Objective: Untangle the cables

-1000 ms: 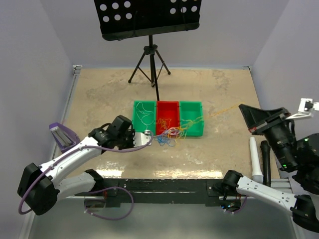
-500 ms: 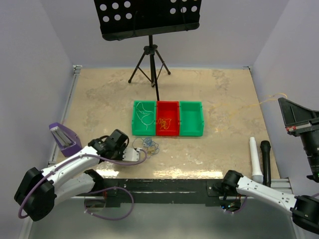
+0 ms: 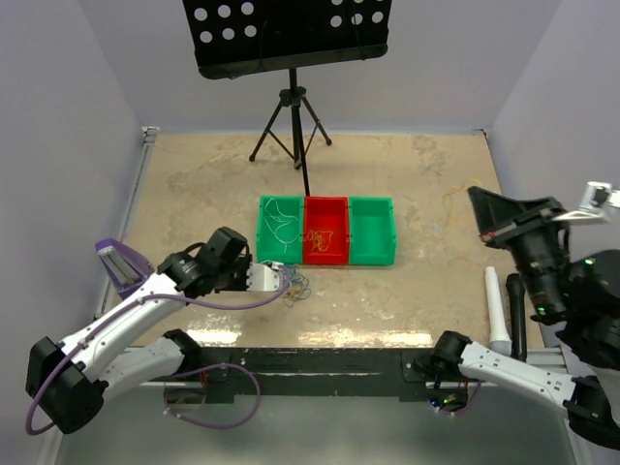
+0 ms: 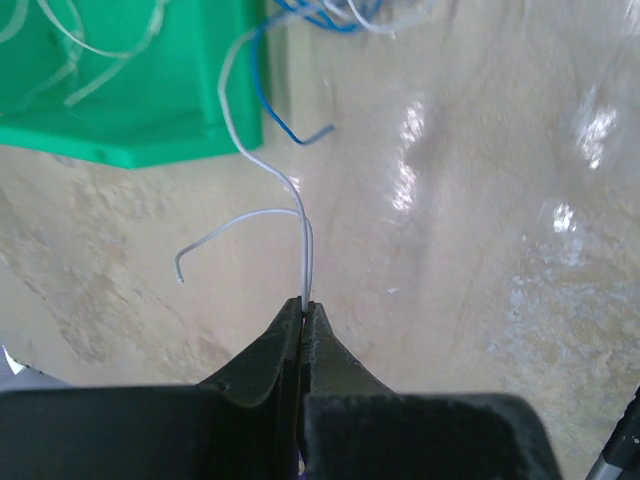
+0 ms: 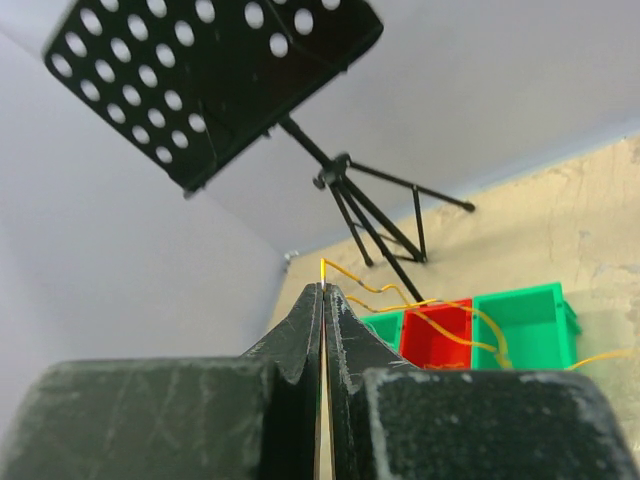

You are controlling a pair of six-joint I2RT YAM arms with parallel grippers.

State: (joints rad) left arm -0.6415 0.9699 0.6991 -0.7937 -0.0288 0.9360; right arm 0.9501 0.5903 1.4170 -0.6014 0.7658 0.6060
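The cables [image 3: 295, 286] are a small clump of blue, yellow and white strands on the table just in front of the bins. My left gripper [image 3: 281, 278] sits at the clump's left side. In the left wrist view it [image 4: 305, 302] is shut on a thin white wire [image 4: 305, 250] that runs up toward blue strands [image 4: 290, 130]. My right gripper [image 3: 473, 192] is raised at the right. In the right wrist view it [image 5: 323, 288] is shut on the end of a yellow wire [image 5: 380, 283], which hangs loose [image 3: 448, 201].
Three bins stand in a row: a left green bin [image 3: 281, 230] with white wires, a red bin [image 3: 326, 231] with yellow wires, and a right green bin [image 3: 371, 231]. A music stand tripod [image 3: 293, 116] is behind. A purple object [image 3: 121, 263] lies left. White [image 3: 497, 310] and black [image 3: 516, 310] cylinders lie right.
The yellow wire came free of the clump, which slid toward me from the bins. My right gripper swung far right, then back left. My left gripper pulled back, then edged toward the bins.
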